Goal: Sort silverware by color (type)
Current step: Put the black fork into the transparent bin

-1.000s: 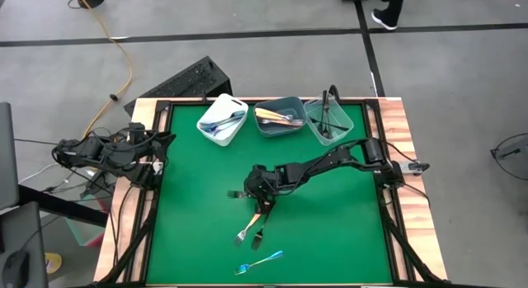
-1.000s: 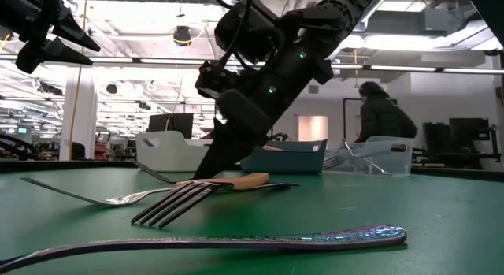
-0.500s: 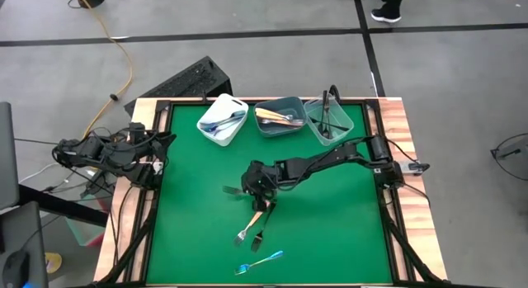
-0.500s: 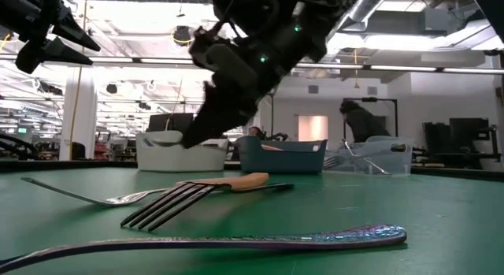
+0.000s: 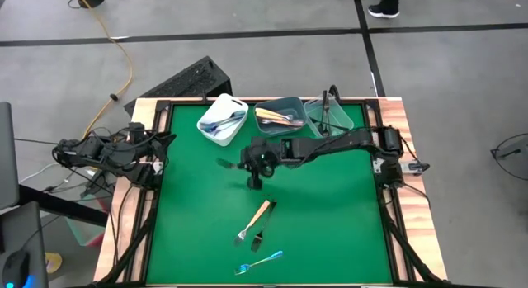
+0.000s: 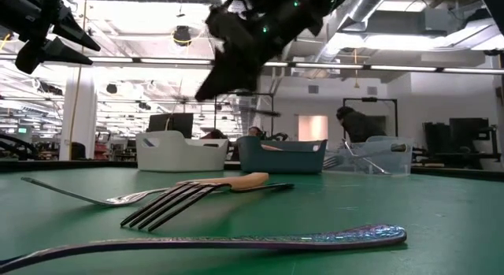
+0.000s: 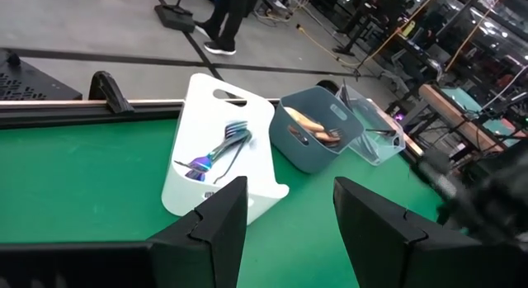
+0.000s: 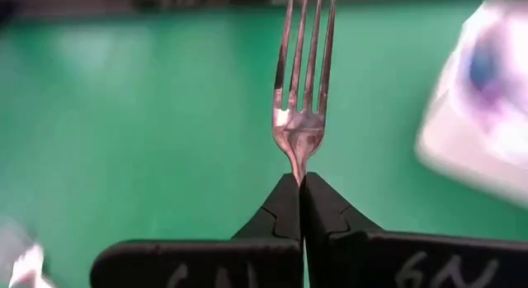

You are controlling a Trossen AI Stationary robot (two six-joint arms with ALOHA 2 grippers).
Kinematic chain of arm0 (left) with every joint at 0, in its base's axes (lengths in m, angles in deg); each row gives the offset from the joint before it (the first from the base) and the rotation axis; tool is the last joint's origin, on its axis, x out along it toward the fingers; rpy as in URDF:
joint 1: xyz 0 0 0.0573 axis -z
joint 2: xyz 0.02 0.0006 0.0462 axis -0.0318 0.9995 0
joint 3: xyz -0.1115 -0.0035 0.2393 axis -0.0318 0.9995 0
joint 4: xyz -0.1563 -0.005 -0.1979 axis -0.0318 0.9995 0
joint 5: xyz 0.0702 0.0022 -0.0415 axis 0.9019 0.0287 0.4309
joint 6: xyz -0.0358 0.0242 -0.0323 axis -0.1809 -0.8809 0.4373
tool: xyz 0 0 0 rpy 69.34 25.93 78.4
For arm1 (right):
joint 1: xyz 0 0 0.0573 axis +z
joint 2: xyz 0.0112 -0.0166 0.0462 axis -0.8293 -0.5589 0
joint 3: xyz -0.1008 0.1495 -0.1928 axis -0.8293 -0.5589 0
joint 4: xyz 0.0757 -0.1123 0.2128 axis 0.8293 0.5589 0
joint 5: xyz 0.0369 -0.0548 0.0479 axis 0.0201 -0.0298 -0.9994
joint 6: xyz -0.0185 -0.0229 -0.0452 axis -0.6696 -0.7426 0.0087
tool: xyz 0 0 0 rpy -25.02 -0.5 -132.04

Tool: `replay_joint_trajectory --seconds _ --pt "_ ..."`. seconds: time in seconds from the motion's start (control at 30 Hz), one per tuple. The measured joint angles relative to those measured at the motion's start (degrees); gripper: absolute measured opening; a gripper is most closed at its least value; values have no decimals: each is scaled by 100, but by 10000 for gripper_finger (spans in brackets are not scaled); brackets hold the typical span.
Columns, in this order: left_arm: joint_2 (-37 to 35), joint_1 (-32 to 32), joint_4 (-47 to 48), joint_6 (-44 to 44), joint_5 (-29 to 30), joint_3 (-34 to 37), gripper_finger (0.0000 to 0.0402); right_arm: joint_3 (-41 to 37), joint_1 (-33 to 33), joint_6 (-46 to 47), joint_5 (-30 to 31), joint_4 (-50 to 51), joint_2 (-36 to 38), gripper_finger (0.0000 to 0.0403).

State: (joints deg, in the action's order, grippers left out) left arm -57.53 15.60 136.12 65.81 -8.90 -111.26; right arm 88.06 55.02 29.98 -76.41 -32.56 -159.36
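Observation:
My right gripper (image 5: 243, 162) hangs above the middle of the green table, shut on a silver fork (image 8: 301, 82) whose tines point away from it, toward the table's left (image 5: 224, 164). The fork's handle is hidden between the fingers. Three more pieces of silverware lie flat near the front: a tan-handled fork (image 5: 256, 219), a dark fork (image 5: 263, 228) and a blue fork (image 5: 260, 261). The white bin (image 5: 223, 120), grey-blue bin (image 5: 279, 116) and clear bin (image 5: 328, 119) each hold utensils. My left gripper (image 7: 289, 197) waits open at the table's left edge. My right gripper pinches the fork between its two fingers at the narrow neck (image 8: 297, 171) just behind the head. The fingers lie along the fork, slanting down from the table's right. The fork sticks straight out past the fingertips, lifted clear of the table.
The three bins stand in a row along the far edge. The right arm (image 5: 330, 146) stretches from the right edge across the table in front of them. A person (image 6: 358, 125) stands in the room beyond the table. Bare green mat lies to the left and right of the loose forks.
My right gripper has risen from beside the loose forks and gone toward the far edge and the bins, staying shut. The fork has come up with it, lifted clear of the table. The other forks have stayed where they lay.

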Motion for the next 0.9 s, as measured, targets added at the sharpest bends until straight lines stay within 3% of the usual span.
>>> replay_joint_trajectory --seconds 0.9 --pt "1 0 7 -2 121 0 164 12 -1820 -563 517 1123 2288 6"
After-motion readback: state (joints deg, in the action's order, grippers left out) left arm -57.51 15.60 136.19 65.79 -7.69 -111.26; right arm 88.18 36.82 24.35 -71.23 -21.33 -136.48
